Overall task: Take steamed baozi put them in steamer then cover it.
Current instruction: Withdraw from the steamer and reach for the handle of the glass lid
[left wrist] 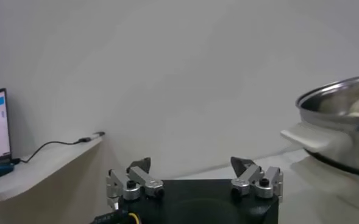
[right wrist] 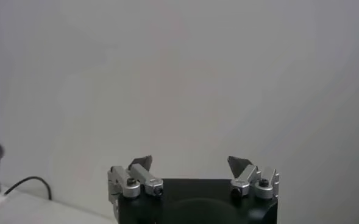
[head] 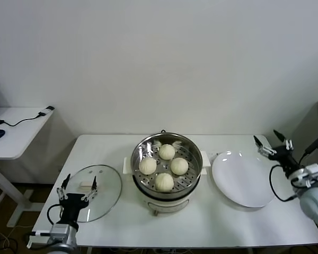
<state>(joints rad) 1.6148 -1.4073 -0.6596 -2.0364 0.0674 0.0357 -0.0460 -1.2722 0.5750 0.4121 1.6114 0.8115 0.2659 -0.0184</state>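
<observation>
- While four buns (head: 164,166) sit inside the steamer (head: 167,165) at the middle of the white table (head: 228,225), both arms are held raised at the table's left and right sides.
- Left of the steamer, the glass lid (head: 95,192) lies flat on the table, its white handle up.
- At the lid's near edge, the left gripper (head: 78,189) hovers with its fingers spread wide and empty, just in front of the handle.
- From the left wrist camera, the same left gripper (left wrist: 194,176) points level toward the wall, with the steamer's rim and white side handle (left wrist: 310,137) off to one side.
- Right of the steamer lies a bare white plate (head: 243,179).
- Beyond the plate's far right edge, the right gripper (head: 273,142) is raised, fingers wide apart, gripping nothing.
- On the steamer's far left stands a side desk (head: 13,132) with a cable.
</observation>
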